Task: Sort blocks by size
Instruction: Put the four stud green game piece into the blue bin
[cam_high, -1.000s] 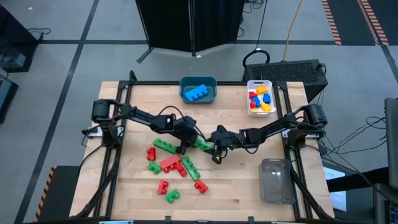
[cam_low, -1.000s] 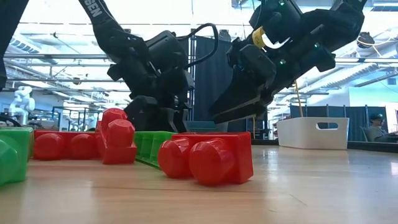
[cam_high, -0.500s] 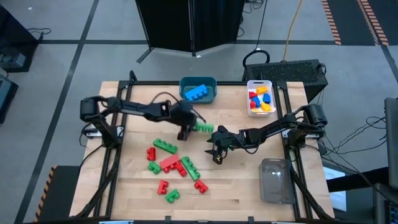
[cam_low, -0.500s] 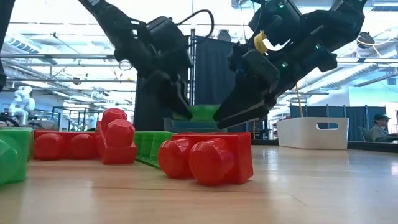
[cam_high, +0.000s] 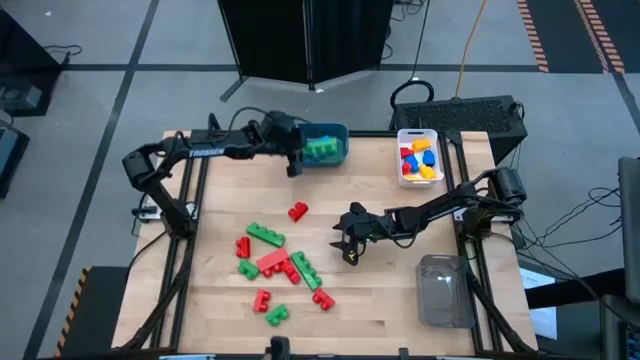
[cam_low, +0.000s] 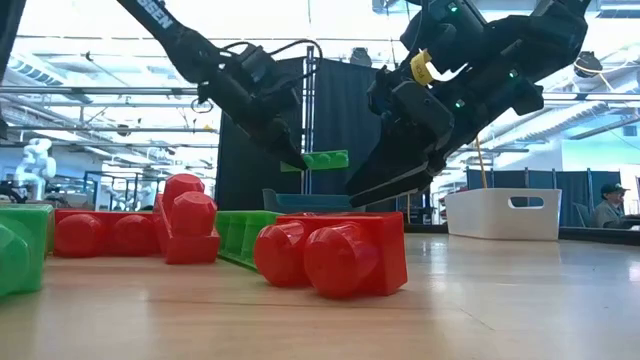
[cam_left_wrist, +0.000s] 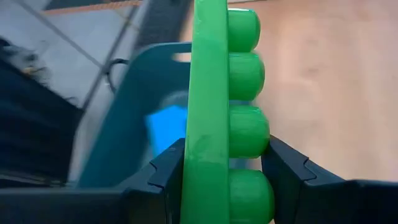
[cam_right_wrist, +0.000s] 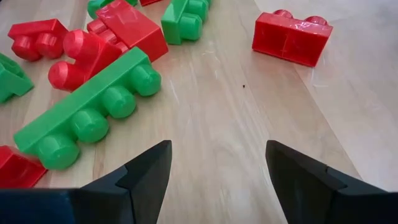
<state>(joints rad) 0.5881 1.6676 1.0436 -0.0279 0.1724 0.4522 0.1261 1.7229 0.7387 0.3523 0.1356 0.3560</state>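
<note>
1. Currently, a long green block (cam_high: 322, 150) is clamped between the fingers of the left end effector (cam_high: 300, 153) and held above the teal bin (cam_high: 338, 131), where a blue block (cam_left_wrist: 166, 127) is seen.
2. Red and green blocks (cam_high: 272, 262) are scattered on the table (cam_high: 380, 300), well apart from that bin.
3. Farther right, the right end effector (cam_high: 347, 245) is held open and empty just over the table, right of the scattered blocks.

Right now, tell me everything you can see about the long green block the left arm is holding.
The long green block looks like glossy plastic, a narrow bar with a single row of four round studs. The left gripper has its fingers clamped on the block's two long sides, holding it in the air over the teal bin, above a blue block.
</note>
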